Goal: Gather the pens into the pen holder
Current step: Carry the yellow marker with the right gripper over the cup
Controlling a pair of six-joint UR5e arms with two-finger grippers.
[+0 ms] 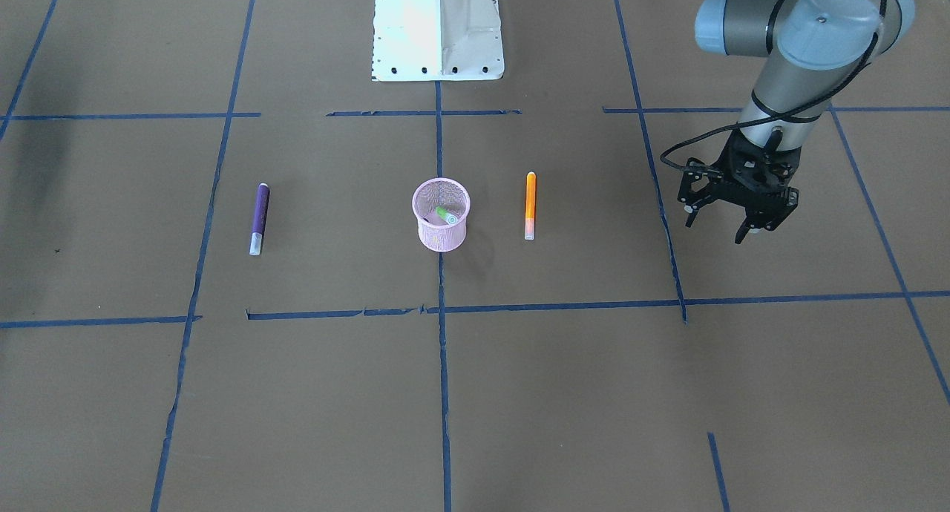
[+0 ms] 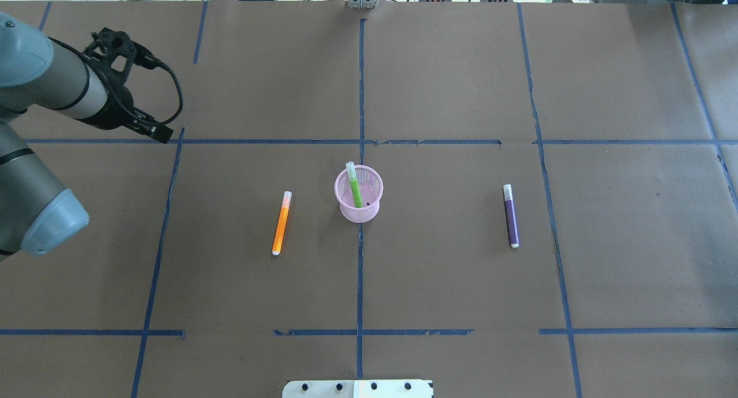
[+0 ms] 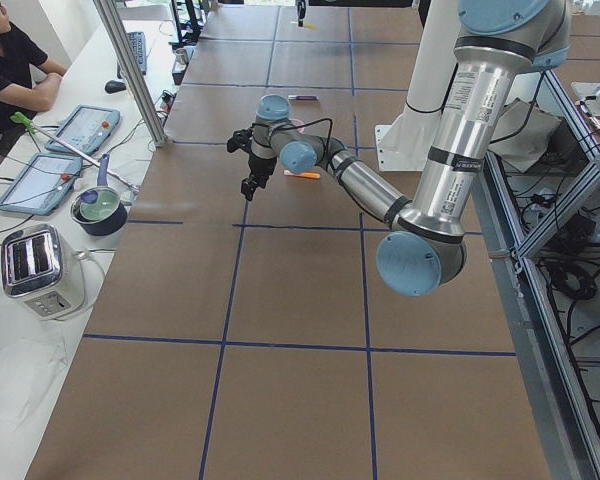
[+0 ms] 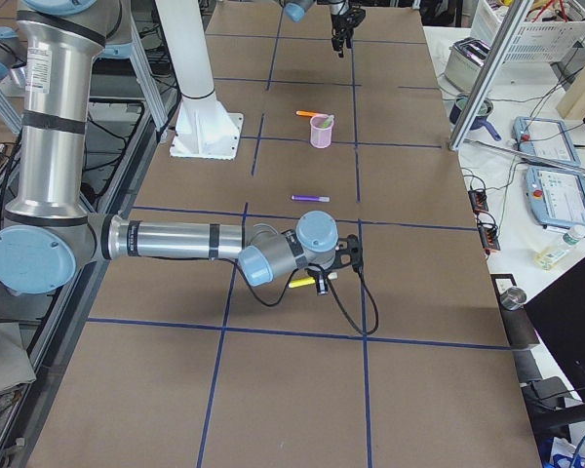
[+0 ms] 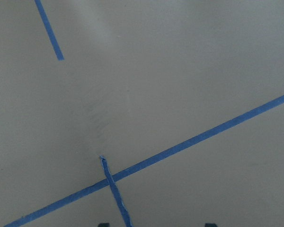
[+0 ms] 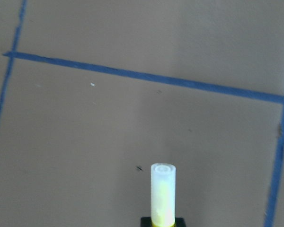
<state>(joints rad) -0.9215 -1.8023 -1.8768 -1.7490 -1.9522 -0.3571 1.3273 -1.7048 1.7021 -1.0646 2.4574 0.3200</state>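
The pink mesh pen holder [image 1: 441, 226] stands at the table's middle [image 2: 358, 205] with a green pen [image 2: 355, 187] leaning inside it. An orange pen [image 1: 530, 205] lies flat beside the holder, on my left arm's side [image 2: 281, 222]. A purple pen [image 1: 258, 219] lies flat on the other side [image 2: 511, 216]. My left gripper [image 1: 718, 226] is open and empty, hanging above the table well away from the orange pen. My right gripper [image 4: 324, 283] is low over the table far from the holder. In the right wrist view it holds a yellow pen [image 6: 162, 196], pale end pointing forward.
The white robot base [image 1: 438, 30] stands at the table's robot side. Blue tape lines [image 1: 439, 312] divide the brown table into squares. A side table with a toaster [image 3: 38, 265], a pot [image 3: 98, 205] and tablets, and a seated person [image 3: 10, 70], are beyond the far edge.
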